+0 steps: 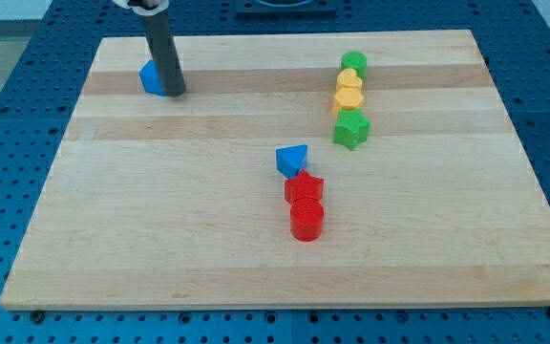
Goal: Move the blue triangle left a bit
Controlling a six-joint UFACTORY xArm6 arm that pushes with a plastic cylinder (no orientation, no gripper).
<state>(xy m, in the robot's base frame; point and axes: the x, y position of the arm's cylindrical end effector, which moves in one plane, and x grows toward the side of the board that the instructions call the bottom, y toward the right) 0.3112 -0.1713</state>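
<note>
The tip (175,93) touches a blue block (150,77) at its nine o'clock — no fingers, nothing gripped; the blue triangle (292,159) lies well apart, at four o'clock.

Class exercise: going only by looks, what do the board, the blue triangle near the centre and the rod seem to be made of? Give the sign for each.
Board: probably wood with a smooth finish; pale lengthwise strips with grain.
Blue triangle: likely plastic or painted wood; even saturated colour, no grain showing.
Rod, ending at my tip beside another blue block: dark and matte, rubber or plastic perhaps; the look leaves it open.
</note>
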